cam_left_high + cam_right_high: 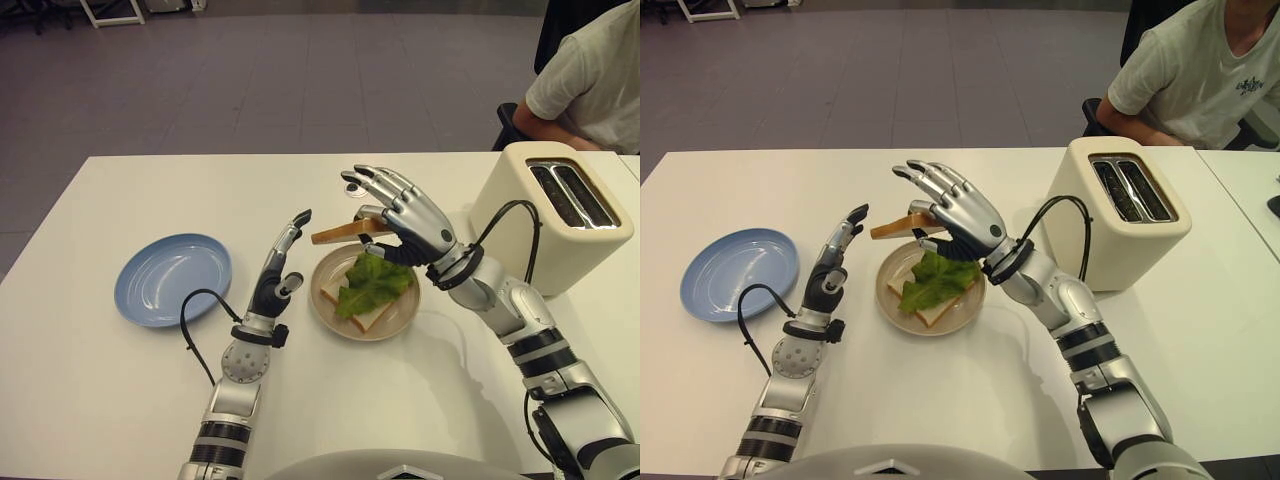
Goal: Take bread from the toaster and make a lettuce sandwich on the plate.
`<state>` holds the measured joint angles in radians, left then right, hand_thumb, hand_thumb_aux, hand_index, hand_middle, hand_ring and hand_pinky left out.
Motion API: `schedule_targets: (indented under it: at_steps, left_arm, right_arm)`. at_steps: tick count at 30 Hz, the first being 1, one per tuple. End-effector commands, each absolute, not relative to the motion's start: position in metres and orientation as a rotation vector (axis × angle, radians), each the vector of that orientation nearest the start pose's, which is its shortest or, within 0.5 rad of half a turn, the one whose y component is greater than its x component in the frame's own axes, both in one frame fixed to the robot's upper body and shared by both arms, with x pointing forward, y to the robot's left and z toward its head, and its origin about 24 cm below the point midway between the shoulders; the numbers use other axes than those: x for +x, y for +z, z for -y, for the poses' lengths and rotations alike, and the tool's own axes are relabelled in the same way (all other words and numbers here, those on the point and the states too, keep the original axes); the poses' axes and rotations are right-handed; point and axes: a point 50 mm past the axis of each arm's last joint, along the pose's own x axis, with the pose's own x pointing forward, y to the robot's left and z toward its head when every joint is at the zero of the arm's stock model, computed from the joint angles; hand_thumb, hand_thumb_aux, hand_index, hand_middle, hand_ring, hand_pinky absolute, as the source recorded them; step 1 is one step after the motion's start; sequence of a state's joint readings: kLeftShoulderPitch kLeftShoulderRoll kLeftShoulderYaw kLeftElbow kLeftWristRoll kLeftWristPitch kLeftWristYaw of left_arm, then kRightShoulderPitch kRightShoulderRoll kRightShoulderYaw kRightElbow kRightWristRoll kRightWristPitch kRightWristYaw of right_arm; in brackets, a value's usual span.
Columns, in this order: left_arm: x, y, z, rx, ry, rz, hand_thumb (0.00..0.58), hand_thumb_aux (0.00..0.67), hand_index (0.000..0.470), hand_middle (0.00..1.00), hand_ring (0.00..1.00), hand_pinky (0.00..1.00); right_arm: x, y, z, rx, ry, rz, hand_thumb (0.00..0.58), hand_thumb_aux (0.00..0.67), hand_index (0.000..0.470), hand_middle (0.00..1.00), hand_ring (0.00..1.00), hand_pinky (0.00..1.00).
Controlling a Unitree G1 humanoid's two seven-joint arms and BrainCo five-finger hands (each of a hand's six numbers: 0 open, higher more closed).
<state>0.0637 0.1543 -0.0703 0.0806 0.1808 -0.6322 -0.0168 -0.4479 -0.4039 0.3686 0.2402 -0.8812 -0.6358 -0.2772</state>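
A beige plate (397,322) sits at the table's middle with a bread slice (366,317) on it and a green lettuce leaf (372,279) on top. My right hand (405,214) hovers over the plate's far edge. It pinches a toasted bread slice (338,234) from the right, and the slice juts out to the left, roughly level, above the lettuce. My left hand (279,268) stands upright just left of the plate, fingers extended, holding nothing. The cream toaster (560,220) stands at the right, and both its slots look empty.
An empty blue plate (172,278) lies at the left of the white table (120,400). Black cables loop from both wrists, one near the toaster's front. Bare tabletop lies in front of the beige plate.
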Motion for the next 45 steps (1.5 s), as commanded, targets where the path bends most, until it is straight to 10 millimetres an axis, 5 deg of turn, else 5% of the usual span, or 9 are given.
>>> schedule_targets:
  at_steps: [1,9,10,11,12,23,30,39,45]
  left_arm:
    - [0.223,0.064,-0.148,0.306,-0.194,0.47,0.0,0.0,0.0,0.0,0.0,0.0]
    - [0.22,0.065,-0.152,0.315,-0.185,0.464,0.0,0.0,0.0,0.0,0.0,0.0]
    - [0.22,0.065,-0.152,0.316,-0.184,0.463,0.0,0.0,0.0,0.0,0.0,0.0]
    - [0.22,0.065,-0.152,0.317,-0.183,0.461,0.0,0.0,0.0,0.0,0.0,0.0]
    - [0.22,0.065,-0.152,0.317,-0.183,0.46,0.0,0.0,0.0,0.0,0.0,0.0]
    - [0.22,0.066,-0.153,0.318,-0.186,0.459,0.0,0.0,0.0,0.0,0.0,0.0]
    - [0.22,0.061,-0.147,0.343,-0.247,0.439,0.0,0.0,0.0,0.0,0.0,0.0]
    - [0.241,0.058,-0.149,0.634,-0.397,0.367,0.0,0.0,0.0,0.0,0.0,0.0]
    - [0.237,0.057,-0.141,0.838,-0.444,0.403,0.0,0.0,0.0,0.0,0.0,0.0]
  right_arm:
    - [0.283,0.081,0.095,-1.173,0.559,0.86,0.58,0.67,0.47,0.0,0.0,0.0]
    - [0.258,0.076,0.099,-1.146,0.592,0.904,0.58,0.67,0.47,0.0,0.0,0.0]
    - [0.256,0.077,0.099,-1.142,0.593,0.911,0.557,0.536,0.376,0.0,0.0,0.0]
    - [0.255,0.078,0.098,-1.142,0.595,0.916,0.301,0.205,0.144,0.0,0.0,0.0]
    - [0.253,0.078,0.098,-1.142,0.604,0.911,0.0,0.0,0.0,0.0,0.0,0.0]
    - [0.262,0.063,0.11,-1.183,0.636,0.756,0.0,0.0,0.0,0.0,0.0,0.0]
    - [0.273,0.091,0.132,-1.091,0.529,0.74,0.0,0.0,0.0,0.0,0.0,0.0]
    - [0.281,0.112,0.172,-1.088,0.491,0.654,0.0,0.0,0.0,0.0,0.0,0.0]
    - [0.292,0.097,0.18,-1.02,0.503,0.526,0.0,0.0,0.0,0.0,0.0,0.0]
